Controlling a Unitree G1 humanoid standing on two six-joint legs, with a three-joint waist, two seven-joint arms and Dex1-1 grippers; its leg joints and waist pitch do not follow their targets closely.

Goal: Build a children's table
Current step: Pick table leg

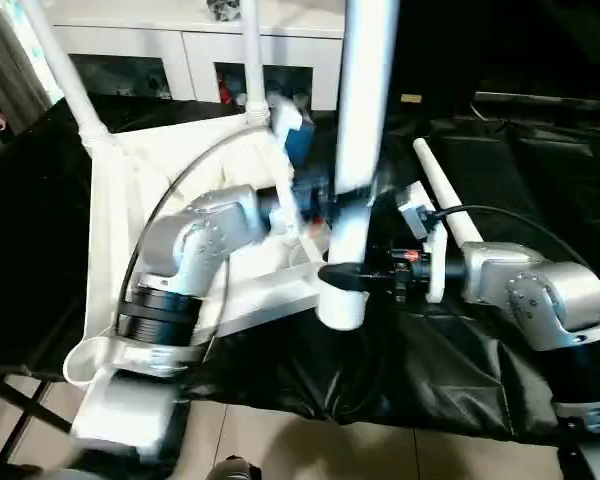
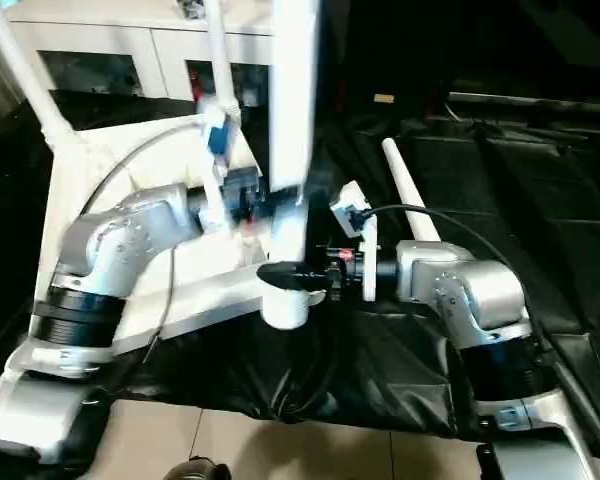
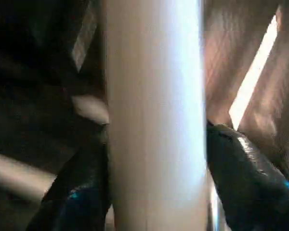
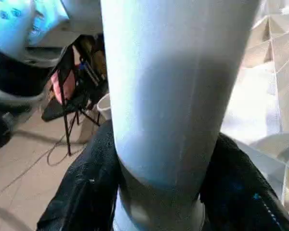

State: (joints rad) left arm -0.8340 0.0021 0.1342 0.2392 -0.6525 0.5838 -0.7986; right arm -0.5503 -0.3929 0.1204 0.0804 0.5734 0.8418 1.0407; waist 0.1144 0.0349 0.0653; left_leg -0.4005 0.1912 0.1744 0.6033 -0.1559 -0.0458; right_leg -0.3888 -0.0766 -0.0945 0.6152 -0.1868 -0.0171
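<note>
Right claw (image 1: 342,272) has its two black fingers closed round the lower end of the upright leg (image 1: 365,120), just above the flare, and I read that as a firm hold; left claw (image 3: 154,192) sits higher on the same leg with a finger at each side of the tube, but I cannot tell whether those fingers are pressing or just standing by, so I treat that grip as doubtful; the tabletop (image 1: 115,220) lies underside up on the black worktop (image 1: 480,340), two legs already standing in its far sockets, near one (image 1: 65,70) and (image 1: 252,60); a fourth leg (image 1: 445,195) lies loose on the worktop just beyond my right arm. My worry is the long tube tipping if the upper hold is slack, since the lower claw alone would let it swing; it could also strike the standing legs or drag the tabletop. The tabletop's near corner (image 1: 85,360) overhangs the worktop's front edge, so a hard push into a socket might tilt or slide it off. Open room is scarce between my forearms; clearer space lies to the right, past the loose leg.
</note>
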